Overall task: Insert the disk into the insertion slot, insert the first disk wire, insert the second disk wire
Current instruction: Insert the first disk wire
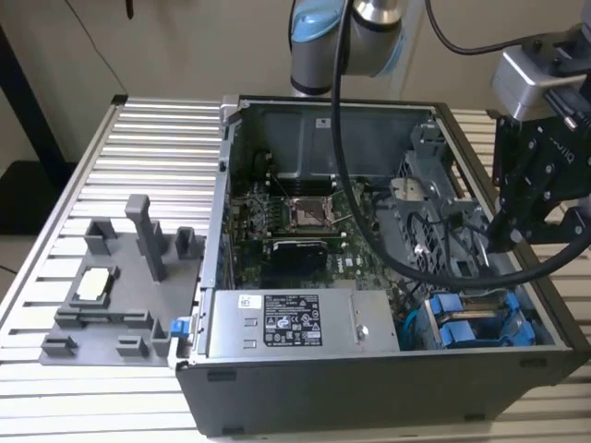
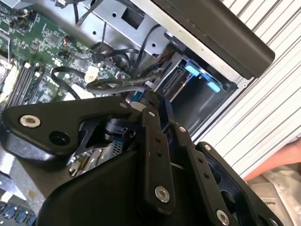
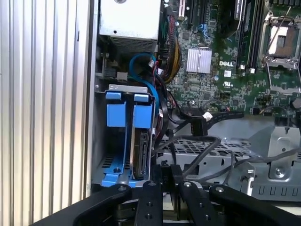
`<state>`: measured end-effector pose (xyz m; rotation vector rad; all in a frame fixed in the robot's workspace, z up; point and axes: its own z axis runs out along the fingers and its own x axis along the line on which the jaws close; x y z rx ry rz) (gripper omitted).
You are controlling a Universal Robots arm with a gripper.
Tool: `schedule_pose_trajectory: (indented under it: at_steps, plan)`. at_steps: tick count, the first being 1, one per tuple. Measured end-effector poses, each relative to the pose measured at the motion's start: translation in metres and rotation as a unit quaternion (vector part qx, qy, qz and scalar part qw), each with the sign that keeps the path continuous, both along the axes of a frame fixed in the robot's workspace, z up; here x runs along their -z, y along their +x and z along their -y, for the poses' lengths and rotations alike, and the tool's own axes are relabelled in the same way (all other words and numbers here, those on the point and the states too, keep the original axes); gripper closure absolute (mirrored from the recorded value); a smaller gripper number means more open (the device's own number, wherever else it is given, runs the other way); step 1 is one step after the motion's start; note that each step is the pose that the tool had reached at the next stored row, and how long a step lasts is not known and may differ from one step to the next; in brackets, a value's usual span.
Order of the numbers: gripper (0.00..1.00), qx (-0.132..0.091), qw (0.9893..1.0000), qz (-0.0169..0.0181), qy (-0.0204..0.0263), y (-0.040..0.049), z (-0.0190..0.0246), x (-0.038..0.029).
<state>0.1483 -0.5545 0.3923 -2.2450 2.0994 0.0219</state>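
The disk (image 3: 140, 151), silver-grey in a blue carrier, stands inside the insertion slot (image 3: 97, 122) of the grey drive cage, beside a second blue carrier (image 3: 115, 115). In the exterior view both blue frames (image 1: 473, 328) sit in the case's near corner on the exterior view's right. My black gripper (image 1: 513, 229) hangs above that corner. In both wrist views its fingers (image 3: 163, 173) are closed together on a thin black disk wire (image 3: 168, 146) just beside the disk's open end. The gripper (image 2: 149, 100) tips also meet a bundle of black cables (image 2: 117, 84).
A power supply (image 1: 277, 321) fills the case's front, and the motherboard (image 1: 305, 217) lies behind it. A perforated grey bracket (image 3: 211, 153) and loose cables crowd the cage's side. A grey fixture (image 1: 111, 281) stands on the slatted table. A person's hand (image 2: 277, 160) shows outside the case.
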Motion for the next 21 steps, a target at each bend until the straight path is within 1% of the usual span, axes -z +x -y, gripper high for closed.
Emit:
schedule_pose_trajectory:
  at_steps: [4, 12, 13, 16, 21]
  plan:
    - [0.81, 0.004, 1.0, -0.0023, -0.0002, 0.002, 0.0006, 0.005]
    - [0.81, 0.01, 0.9999, -0.0053, -0.0002, 0.0062, 0.0028, 0.0154]
    - [0.81, 0.01, 0.9999, -0.0062, -0.0002, 0.0067, 0.0032, 0.0163]
    - [0.81, 0.012, 0.9999, -0.0103, -0.0002, 0.0087, 0.0046, 0.0191]
    - [0.81, 0.014, 0.9998, -0.0137, -0.0003, 0.0115, 0.0076, 0.0247]
